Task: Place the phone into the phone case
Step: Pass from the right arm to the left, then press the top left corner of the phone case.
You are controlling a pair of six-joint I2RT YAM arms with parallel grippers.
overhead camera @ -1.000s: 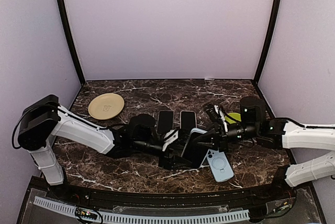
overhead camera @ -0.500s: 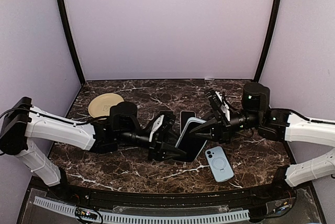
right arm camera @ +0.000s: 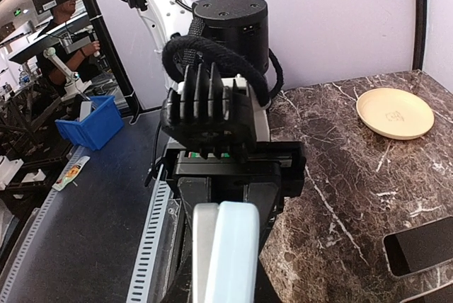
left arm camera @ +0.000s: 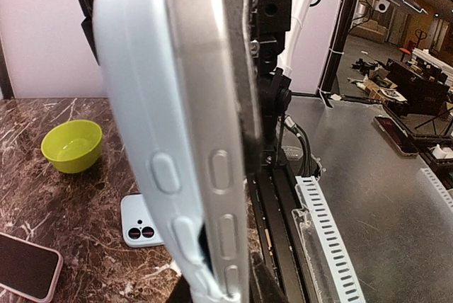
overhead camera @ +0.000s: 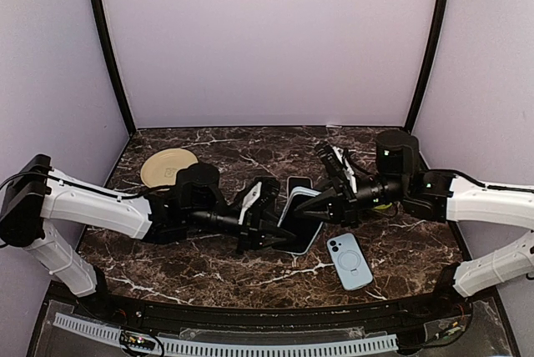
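Note:
A silver-edged phone (overhead camera: 302, 217) with a light blue phone case (overhead camera: 294, 207) partly fitted round it is held on edge above the table's middle. My left gripper (overhead camera: 274, 225) is shut on its left end and my right gripper (overhead camera: 327, 205) is shut on its right end. In the left wrist view the phone's silver side (left arm camera: 216, 126) lies against the case (left arm camera: 138, 98), and the case gapes away near the bottom corner. In the right wrist view the phone (right arm camera: 204, 257) and the case (right arm camera: 237, 253) run end-on to the left gripper's fingers (right arm camera: 274, 191).
A second light blue case (overhead camera: 349, 261) lies camera-side up at the front right. A dark phone (overhead camera: 298, 183) lies behind the grippers. A tan plate (overhead camera: 169, 167) sits at the back left. A green bowl (left arm camera: 71, 146) stands by the right arm.
Both grippers have carried the phone and case a little up and toward the back. The left arm drew back to the left over the last second.

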